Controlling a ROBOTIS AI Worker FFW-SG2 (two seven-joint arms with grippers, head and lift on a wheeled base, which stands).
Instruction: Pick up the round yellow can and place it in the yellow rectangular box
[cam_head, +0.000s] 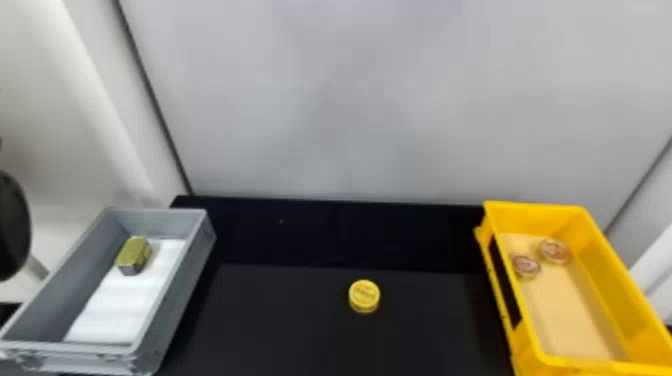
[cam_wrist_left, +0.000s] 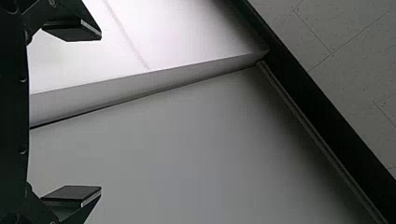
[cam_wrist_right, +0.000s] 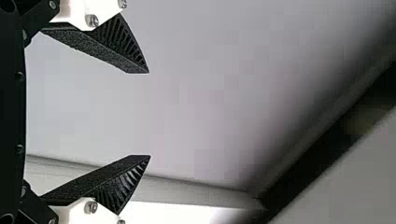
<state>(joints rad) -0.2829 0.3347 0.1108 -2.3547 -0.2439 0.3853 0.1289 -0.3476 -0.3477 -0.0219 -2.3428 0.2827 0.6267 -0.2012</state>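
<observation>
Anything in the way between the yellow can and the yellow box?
Nothing visible stands between the round yellow can and the yellow box; only the box's own left wall rises before its inside, so the can likely must go over that.

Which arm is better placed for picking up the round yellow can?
Probably the right: the can is slightly right of centre, the yellow rectangular box farther right, and the right gripper open.

In the head view, the yellow rectangular box (cam_head: 537, 216) at right and grey rectangular box (cam_head: 185, 290) at left look smooth plastic; the round yellow can (cam_head: 364, 295) looks metallic, the black worktop (cam_head: 280, 315) matt. The right pincer (cam_wrist_right: 149, 114) has rough-looking black fingers (cam_wrist_right: 95, 47).
</observation>
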